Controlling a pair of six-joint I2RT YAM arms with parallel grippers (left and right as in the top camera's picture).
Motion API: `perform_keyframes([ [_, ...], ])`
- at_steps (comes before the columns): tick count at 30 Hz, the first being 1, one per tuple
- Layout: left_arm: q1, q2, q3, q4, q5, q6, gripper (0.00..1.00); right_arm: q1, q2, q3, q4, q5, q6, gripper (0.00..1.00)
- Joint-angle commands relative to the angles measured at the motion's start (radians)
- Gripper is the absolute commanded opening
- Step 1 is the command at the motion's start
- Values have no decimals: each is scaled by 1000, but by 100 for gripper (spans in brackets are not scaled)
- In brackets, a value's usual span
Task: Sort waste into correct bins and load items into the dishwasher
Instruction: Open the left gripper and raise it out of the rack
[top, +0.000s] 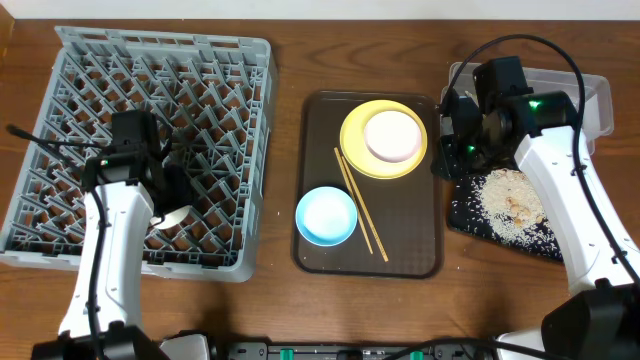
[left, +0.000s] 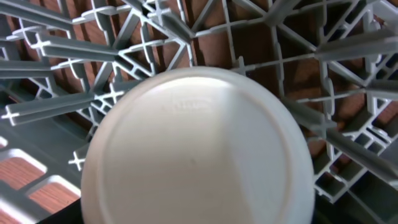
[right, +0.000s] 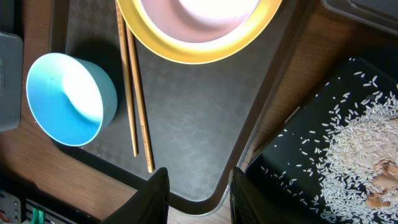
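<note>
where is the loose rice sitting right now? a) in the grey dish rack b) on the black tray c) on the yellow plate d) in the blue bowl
b, the rice lies scattered on the black tray, right of the brown serving tray; the blue bowl is empty.

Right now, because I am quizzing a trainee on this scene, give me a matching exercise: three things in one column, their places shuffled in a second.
Things:
1. light blue round bowl
2. white round bowl
3. loose whitish rice grains

Places:
a. on the flat black rimmed tray
b. on the dark brown serving tray
c. among the pegs of the large grey plastic dish rack

Pairs: 1-b, 2-c, 3-a.
</note>
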Motion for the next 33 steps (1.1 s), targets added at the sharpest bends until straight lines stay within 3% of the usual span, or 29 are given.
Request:
perform_keyframes([
  [1,3,-54,-9,0,-50,8,8,-5,-14,21,-1,4,-11,30],
  [20,3,9,-37,38,-57,9,10,-5,-14,21,-9,4,-11,30],
  [22,3,12,-37,25,-56,9,17,-5,-14,21,-10,4,-11,30],
  [27,3,12,-37,-36,-56,9,68,-5,-14,21,-9,4,-11,30],
  [33,3,2,-37,-60,-54,9,78,-5,-14,21,-9,4,-11,29],
])
